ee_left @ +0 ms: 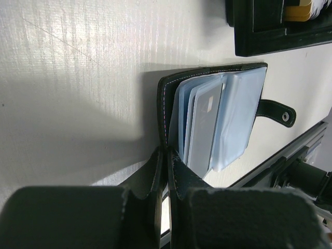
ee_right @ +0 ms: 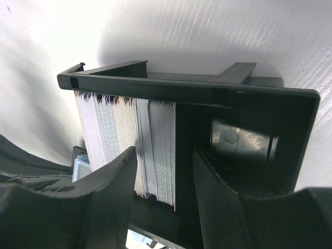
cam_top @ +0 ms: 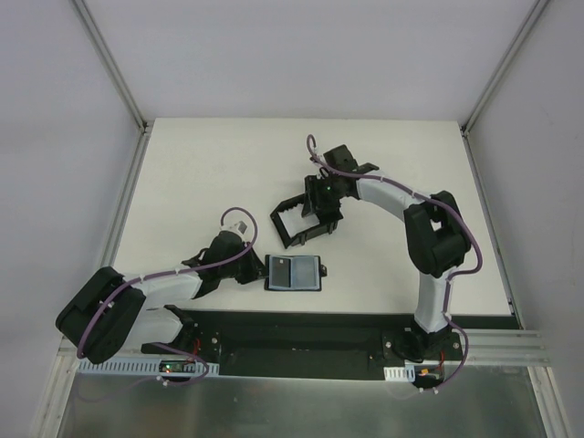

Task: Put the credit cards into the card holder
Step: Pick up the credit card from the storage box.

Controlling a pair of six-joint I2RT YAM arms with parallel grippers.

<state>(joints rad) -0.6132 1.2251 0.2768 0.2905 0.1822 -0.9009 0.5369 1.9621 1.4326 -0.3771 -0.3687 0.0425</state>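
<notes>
The card holder lies open on the white table, its bluish sleeves fanned out and a pale card tucked in one. My left gripper is shut on the black cover edge, and the clasp tab points to the right. The credit cards stand on edge as a thick stack in the black tray. My right gripper reaches down into that tray, jaws apart, straddling the stack's right-hand end. The left fingertip is against the cards.
In the left wrist view the tray's corner sits just beyond the card holder, with something yellow inside. A black mounting strip runs along the near table edge. Enclosure walls border the table.
</notes>
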